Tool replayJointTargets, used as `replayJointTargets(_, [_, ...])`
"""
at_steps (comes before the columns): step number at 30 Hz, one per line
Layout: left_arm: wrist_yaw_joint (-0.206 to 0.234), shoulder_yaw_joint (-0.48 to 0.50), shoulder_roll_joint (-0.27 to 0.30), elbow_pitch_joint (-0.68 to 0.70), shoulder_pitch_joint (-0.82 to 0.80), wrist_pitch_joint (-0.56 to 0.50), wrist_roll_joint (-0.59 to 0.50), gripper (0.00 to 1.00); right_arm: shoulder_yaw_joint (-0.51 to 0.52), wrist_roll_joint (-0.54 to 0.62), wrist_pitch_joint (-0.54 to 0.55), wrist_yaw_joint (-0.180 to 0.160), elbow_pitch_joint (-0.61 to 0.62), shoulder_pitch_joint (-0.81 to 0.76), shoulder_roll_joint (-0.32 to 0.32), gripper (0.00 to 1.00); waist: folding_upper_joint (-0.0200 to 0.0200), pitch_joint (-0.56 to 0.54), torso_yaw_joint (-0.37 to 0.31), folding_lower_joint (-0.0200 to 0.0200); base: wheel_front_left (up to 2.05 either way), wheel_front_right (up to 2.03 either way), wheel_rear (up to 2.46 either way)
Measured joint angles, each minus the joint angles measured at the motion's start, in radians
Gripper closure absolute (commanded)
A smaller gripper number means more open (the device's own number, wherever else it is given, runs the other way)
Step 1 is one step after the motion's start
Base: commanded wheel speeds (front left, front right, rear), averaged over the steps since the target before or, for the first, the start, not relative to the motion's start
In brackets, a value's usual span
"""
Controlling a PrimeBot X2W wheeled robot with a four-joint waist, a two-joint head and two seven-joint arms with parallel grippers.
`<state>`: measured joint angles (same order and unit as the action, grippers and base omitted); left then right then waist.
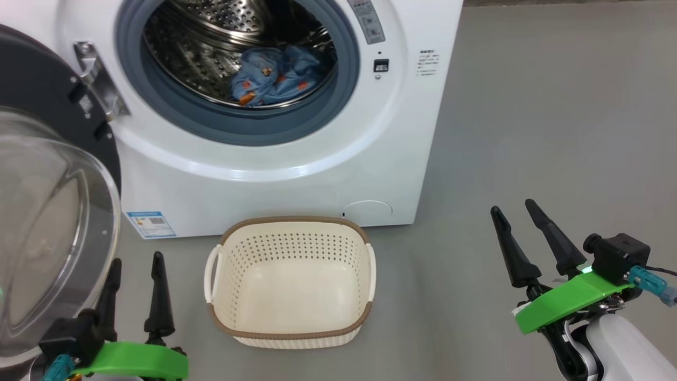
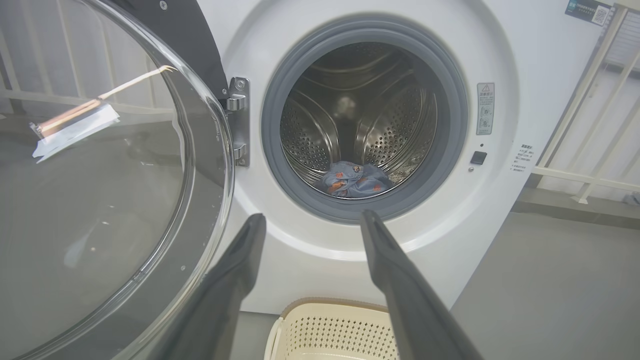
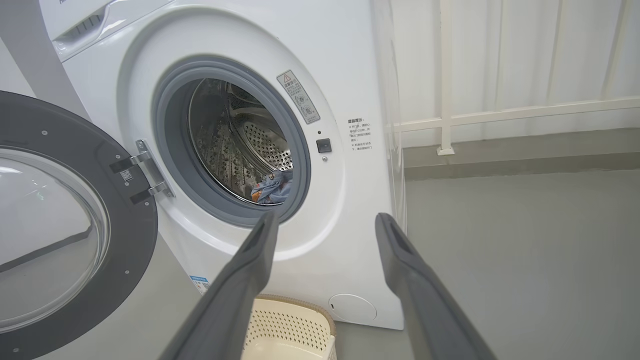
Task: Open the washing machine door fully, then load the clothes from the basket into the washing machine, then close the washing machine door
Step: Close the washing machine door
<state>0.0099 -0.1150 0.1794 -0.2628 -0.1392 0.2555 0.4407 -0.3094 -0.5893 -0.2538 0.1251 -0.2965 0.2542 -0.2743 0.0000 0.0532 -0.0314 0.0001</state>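
One perforated basket (image 1: 290,248), round door (image 1: 53,211) — bulging glass

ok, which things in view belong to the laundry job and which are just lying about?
Job: washing machine, washing machine door (open), basket (empty), blue clothes in the drum, left gripper and right gripper (both open, empty).
Lying about: white railing, grey floor.

Arm end assemblies
The left gripper (image 1: 135,260) and right gripper (image 1: 513,207) each have two tapered black fingers (image 1: 521,264), a bright green bracket (image 1: 571,299), a black camera block (image 1: 619,256) and a teal cable connector (image 1: 648,280); the right arm's forearm shell (image 1: 629,344) is glossy white.
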Motion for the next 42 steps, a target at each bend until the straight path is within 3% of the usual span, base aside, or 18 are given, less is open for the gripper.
replayJointTargets(15, [0.033,0.003,-0.001,-0.009,0.003,0.000,-0.003,0.00,-0.007,0.000,0.000,0.000,-0.002,-0.017,-0.001,0.00,0.0000,-0.021,0.089,-0.0001,0.00,0.00,0.00])
replayJointTargets(42, [0.088,-0.004,-0.001,-0.010,0.034,-0.009,-0.014,0.00,-0.033,-0.010,0.000,0.000,-0.009,-0.018,-0.006,0.00,0.0000,-0.040,0.345,-0.0001,0.00,0.00,0.00])
